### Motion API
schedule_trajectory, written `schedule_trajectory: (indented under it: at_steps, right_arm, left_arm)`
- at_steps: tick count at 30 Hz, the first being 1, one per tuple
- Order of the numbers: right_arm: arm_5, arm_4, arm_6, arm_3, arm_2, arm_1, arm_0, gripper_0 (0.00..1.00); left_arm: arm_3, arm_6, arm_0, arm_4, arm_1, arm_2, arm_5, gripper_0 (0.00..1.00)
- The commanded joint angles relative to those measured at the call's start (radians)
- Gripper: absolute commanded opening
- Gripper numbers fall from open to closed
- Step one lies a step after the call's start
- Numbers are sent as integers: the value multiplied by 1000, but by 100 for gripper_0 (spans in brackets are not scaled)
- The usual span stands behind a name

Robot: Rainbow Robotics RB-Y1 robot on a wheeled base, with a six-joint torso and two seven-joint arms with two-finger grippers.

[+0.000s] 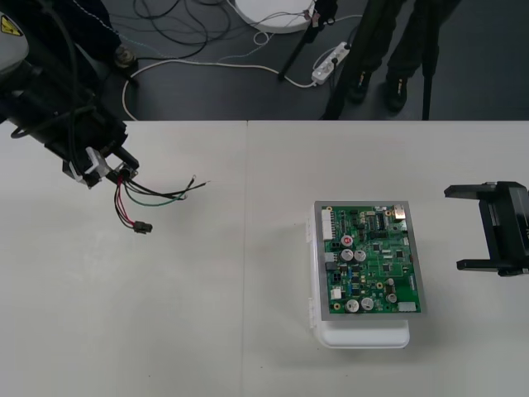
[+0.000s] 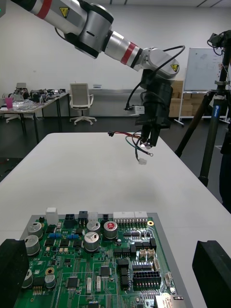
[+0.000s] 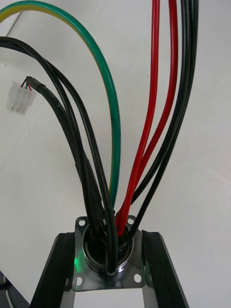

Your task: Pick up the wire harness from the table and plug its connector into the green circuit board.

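Red, black and green harness wires point(image 1: 157, 197) trail out from the left gripper point(image 1: 106, 169), which is clamped on their metal socket point(image 3: 96, 281). The right gripper point(image 1: 473, 228) is spread apart near the green circuit board point(image 1: 372, 260).

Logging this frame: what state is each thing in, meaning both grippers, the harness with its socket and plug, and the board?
left gripper: shut on the wire harness, over the table's far left.
right gripper: open, at the table's right edge beside the board.
wire harness: held off the table, wires hanging free.
socket: clamped between the left fingers.
plug: dangling, not in the board.
green circuit board: flat on its white base.
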Motion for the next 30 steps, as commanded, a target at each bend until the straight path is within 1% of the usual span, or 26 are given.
schedule_trajectory:
  at_steps: [1,3,6,13,19,21,22,24,27,30]
  right_arm:
    - [-13,-10,-30,9,3,5,-32,100]
    - [-13,-10,-30,9,3,5,-32,100]
    - [-13,-10,-33,9,3,5,-32,100]
    - [-13,-10,-38,8,3,5,-32,100]
    - [-13,-10,-41,9,3,5,-32,100]
    - [-13,-10,-41,9,3,5,-32,100]
    - [-13,-10,-42,9,3,5,-32,100]
    - [-13,-10,-44,9,3,5,-32,100]
    - [-13,-10,-45,9,3,5,-32,100]
    - [-13,-10,-48,9,3,5,-34,100]
  left_arm:
    - [-49,164,20,36,80,30,-105,0]
    - [-78,193,35,45,104,37,-113,0]
    - [-132,208,78,33,143,96,-125,0]
    - [-186,239,161,4,178,212,-177,0]
    - [-327,331,285,-56,225,370,-188,0]
    - [-396,374,348,-87,236,455,-192,0]
    - [-408,388,362,-95,238,476,-194,0]
    - [-459,434,431,-119,239,559,-202,0]
    - [-525,488,506,-161,238,657,-202,0]
    - [-591,551,567,-187,238,731,-202,0]
